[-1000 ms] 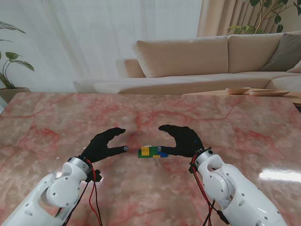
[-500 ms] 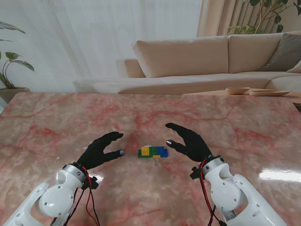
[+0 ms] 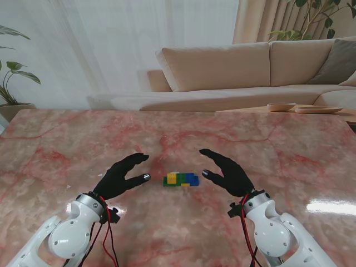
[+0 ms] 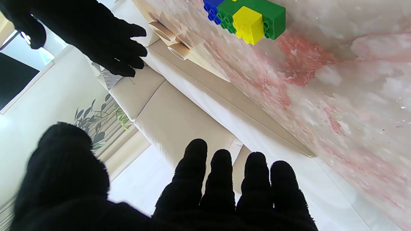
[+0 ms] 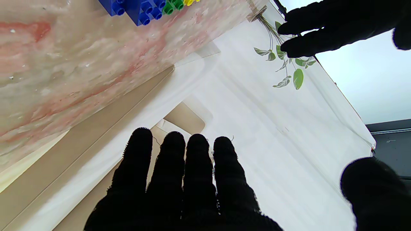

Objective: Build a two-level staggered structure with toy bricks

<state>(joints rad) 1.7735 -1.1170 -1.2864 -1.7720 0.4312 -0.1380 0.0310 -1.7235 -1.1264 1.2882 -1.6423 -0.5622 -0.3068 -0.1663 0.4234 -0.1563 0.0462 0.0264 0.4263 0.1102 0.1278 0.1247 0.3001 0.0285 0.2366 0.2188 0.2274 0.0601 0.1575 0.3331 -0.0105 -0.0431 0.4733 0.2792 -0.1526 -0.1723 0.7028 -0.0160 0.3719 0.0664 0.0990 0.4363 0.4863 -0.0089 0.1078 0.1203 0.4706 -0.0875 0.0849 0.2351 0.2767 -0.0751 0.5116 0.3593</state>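
Observation:
A small brick structure of green, yellow and blue bricks stands on the pink marble table, midway between my two hands. The left wrist view shows its yellow brick set against a green brick. From the right wrist, the blue brick is the closest part. My left hand hovers left of the structure, open, fingers curved, holding nothing. Right of it, my right hand is open too and clear of the bricks.
A beige sofa stands beyond the table's far edge. Two shallow bowls rest on a side table at the far right. A plant is at the far left.
My right hand rose a little and drew back to the right. My left hand also pulled slightly back toward me. The structure stayed in place.

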